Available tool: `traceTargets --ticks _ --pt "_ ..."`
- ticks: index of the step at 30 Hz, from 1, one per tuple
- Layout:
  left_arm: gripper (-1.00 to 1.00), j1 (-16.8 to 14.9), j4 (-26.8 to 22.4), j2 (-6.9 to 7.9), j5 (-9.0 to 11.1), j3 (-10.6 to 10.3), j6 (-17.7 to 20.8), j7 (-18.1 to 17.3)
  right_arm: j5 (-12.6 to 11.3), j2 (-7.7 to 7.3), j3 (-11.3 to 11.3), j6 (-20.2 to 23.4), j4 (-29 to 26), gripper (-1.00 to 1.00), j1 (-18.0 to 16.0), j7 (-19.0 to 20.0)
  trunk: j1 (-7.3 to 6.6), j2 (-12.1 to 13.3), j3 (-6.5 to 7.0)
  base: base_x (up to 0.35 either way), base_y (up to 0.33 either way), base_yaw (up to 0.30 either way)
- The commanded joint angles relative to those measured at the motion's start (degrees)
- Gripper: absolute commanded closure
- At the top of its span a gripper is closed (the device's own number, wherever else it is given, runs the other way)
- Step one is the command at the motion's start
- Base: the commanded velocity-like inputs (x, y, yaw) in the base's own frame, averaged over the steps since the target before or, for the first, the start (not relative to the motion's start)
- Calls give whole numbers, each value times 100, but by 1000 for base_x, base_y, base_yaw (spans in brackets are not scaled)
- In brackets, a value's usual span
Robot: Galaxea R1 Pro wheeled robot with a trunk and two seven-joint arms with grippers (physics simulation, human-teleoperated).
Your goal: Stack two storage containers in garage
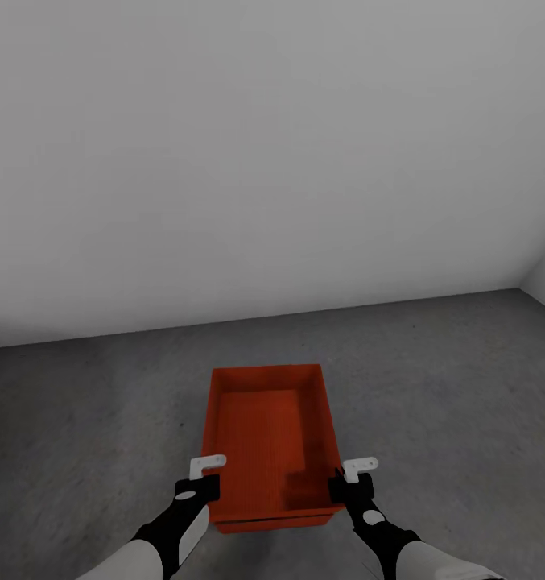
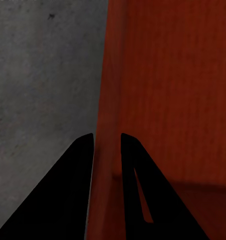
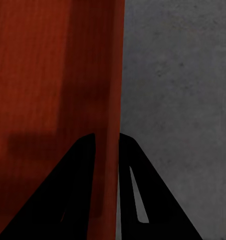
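Grippers, left gripper (image 1: 198,483) and right gripper (image 1: 351,482), pinched the container (image 1: 268,435) walls at lower middle; it probably hung above the floor (image 1: 79,419) and could tip if one slipped.

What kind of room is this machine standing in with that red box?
Probably a garage or a bare storage room: a rough, speckled grey concrete floor, a plain white-grey wall with nothing on it, and no furniture in sight around the orange-red container.
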Motion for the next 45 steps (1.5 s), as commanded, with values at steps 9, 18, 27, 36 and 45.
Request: traceTargets --ticks 9,18,27,36,45 --pt "100 -5 -101 11 -35 201 -125 64 -50 -2 -322 -16 16 100 0 -70 -1 -2 -4 0 0 0" --pt "100 -5 -107 12 -35 201 -125 64 -52 -1 -325 -16 16 100 0 -70 -1 -2 -4 0 0 0" --pt "100 -5 -113 5 -30 209 -125 64 -50 -1 -325 -16 16 100 0 -70 -1 -2 -4 -51 0 0" --pt "100 -5 -113 12 -30 210 -125 64 -51 -2 -324 -16 16 100 0 -70 -1 -2 -4 -16 0 0" --pt "100 -5 -113 12 -32 204 -125 64 -50 -2 -322 -16 16 100 0 -70 -1 -2 -4 0 0 0"
